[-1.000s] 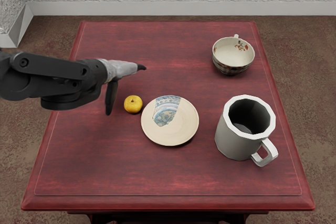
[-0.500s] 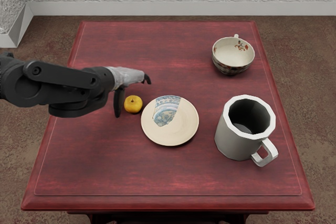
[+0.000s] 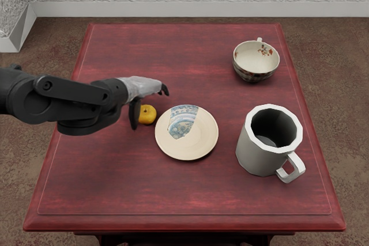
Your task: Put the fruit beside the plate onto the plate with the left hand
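Note:
A small yellow-orange fruit (image 3: 147, 114) lies on the red table just left of the cream plate (image 3: 193, 137), which carries a blue-patterned patch. My left hand (image 3: 147, 99) reaches in from the left and hovers over the fruit. Its thumb hangs down on the fruit's left side, and the other fingers (image 3: 162, 89) curl above and behind it. The fingers are spread and do not grip the fruit. The fruit's left edge is partly hidden by the thumb. The right arm is out of view.
A large grey mug (image 3: 267, 140) stands right of the plate, handle toward the front. A patterned teacup (image 3: 256, 60) sits at the back right. The table's front edge (image 3: 184, 221) runs below, with bare surface in the front left.
My left hand has moved right and slightly down, from left of the fruit to directly over it. Thumb now touches or nearly touches the fruit. Fruit and plate have not moved.

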Robot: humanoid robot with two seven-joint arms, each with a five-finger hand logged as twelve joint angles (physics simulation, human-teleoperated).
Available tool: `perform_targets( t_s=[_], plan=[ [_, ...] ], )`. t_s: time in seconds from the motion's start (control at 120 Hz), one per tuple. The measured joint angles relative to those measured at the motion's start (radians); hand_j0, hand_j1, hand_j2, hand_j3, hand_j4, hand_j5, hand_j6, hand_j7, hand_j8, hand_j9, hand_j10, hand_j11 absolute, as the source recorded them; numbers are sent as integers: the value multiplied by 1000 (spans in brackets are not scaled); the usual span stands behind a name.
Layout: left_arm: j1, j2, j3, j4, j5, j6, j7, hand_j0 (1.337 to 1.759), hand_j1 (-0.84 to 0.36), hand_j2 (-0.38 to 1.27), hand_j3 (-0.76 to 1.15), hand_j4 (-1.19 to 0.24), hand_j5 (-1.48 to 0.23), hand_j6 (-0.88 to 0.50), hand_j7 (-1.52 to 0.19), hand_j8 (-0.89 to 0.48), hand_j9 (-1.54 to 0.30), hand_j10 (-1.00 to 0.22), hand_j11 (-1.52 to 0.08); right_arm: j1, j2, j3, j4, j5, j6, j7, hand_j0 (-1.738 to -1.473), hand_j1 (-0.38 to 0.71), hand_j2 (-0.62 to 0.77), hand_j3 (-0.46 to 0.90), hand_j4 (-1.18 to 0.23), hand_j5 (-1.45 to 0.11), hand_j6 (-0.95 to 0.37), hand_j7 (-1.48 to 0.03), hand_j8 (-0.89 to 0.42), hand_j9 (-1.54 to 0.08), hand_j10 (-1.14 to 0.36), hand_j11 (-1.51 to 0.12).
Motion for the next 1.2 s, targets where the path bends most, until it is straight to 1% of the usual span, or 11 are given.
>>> perform_targets(
  t_s=[0.375, 0.733, 1.2],
  plan=[
    [36, -34, 12, 11, -7, 53, -2, 1658, 61, 49, 0, -241, -312, -241, -312, -241, -312, -241, -312, 0, 0, 0, 0, 0, 0, 0, -1658, -320, -5, 0, -24, -31, -24, -31, -24, -31, -24, -31],
    [44, -36, 14, 21, -13, 55, -5, 1658, -26, 63, 0, -314, -407, -314, -407, -314, -407, -314, -407, 0, 0, 0, 0, 0, 0, 0, -1658, -320, -5, 0, -24, -31, -24, -31, -24, -31, -24, -31],
    [58, -41, 36, 34, -5, 141, -31, 1658, -66, 70, 0, -347, -450, -347, -450, -347, -450, -347, -450, 0, 0, 0, 0, 0, 0, 0, -1658, -320, -5, 0, -24, -31, -24, -31, -24, -31, -24, -31]
  ],
)
